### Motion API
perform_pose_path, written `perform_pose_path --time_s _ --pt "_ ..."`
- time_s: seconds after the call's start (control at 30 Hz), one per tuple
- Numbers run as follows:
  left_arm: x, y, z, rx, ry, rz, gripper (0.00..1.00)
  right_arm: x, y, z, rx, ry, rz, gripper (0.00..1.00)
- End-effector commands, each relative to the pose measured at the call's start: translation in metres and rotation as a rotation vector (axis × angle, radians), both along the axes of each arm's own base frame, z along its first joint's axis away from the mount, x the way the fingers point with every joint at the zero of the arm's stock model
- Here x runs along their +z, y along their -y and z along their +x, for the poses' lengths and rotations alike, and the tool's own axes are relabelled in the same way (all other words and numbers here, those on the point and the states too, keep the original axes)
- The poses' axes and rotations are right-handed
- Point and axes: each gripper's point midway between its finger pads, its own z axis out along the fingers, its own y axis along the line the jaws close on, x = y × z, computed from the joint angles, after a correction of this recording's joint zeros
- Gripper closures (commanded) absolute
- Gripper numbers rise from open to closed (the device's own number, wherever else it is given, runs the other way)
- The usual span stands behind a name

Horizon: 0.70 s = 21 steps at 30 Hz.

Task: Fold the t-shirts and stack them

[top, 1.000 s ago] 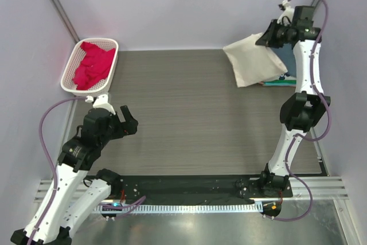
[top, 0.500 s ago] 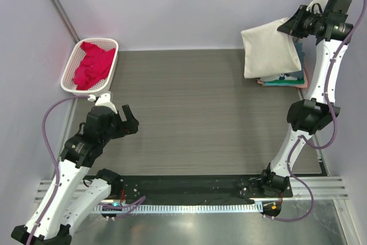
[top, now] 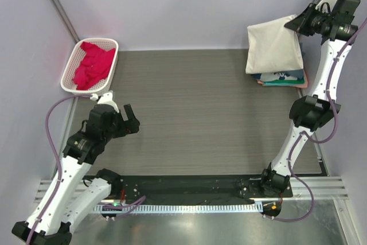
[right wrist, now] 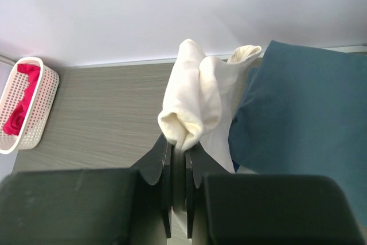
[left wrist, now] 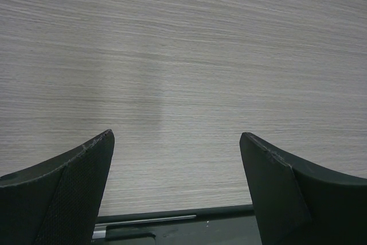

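Top external view: the right fingers (top: 296, 23) are raised at the far right corner of the desk (top: 195, 107), pinching the upper edge of the cream shirt (top: 274, 47). The shirt hangs from them as a folded, puffy slab. Its lower edge overlaps the stack of folded shirts (top: 284, 77) lying below; whether it touches the stack cannot be told.

In the right wrist view the two fingers are pressed close together on a bunched fold of the cream cloth, which droops in soft rolls. A slate-blue shirt (right wrist: 304, 119), the top of the stack, lies just beside it on the right.

At the far left corner stands a white basket (top: 68, 72) with a crumpled crimson shirt (top: 92, 64) inside.

The left fingers (left wrist: 69, 187) are spread wide and hold nothing. They hang over bare desk on the left side, nearer the arm bases than the basket is and well apart from both shirts.
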Motion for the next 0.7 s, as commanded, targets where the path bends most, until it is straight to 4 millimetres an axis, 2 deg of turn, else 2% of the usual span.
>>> perform_pose_path --time_s 0.0,0.27,0.4,0.63,0.67 --pt "0.006 0.003 0.005 0.006 0.025 -0.024 0.09 0.043 0.012 0.006 0.004 0.157 0.002 0.99" --pt "0.002 0.005 0.007 0.000 0.005 -0.023 0.09 0.041 0.036 0.016 -0.003 0.196 0.030 0.99" --pt "0.002 0.005 0.007 -0.001 0.004 -0.023 0.09 0.031 0.050 0.023 -0.011 0.198 0.036 0.99" --pt "-0.001 0.005 0.008 0.006 -0.007 -0.018 0.09 -0.002 0.072 0.041 -0.012 0.183 0.036 0.99" --pt "-0.002 0.005 0.008 0.006 -0.011 -0.016 0.09 -0.013 0.077 0.045 -0.015 0.171 0.040 0.99"
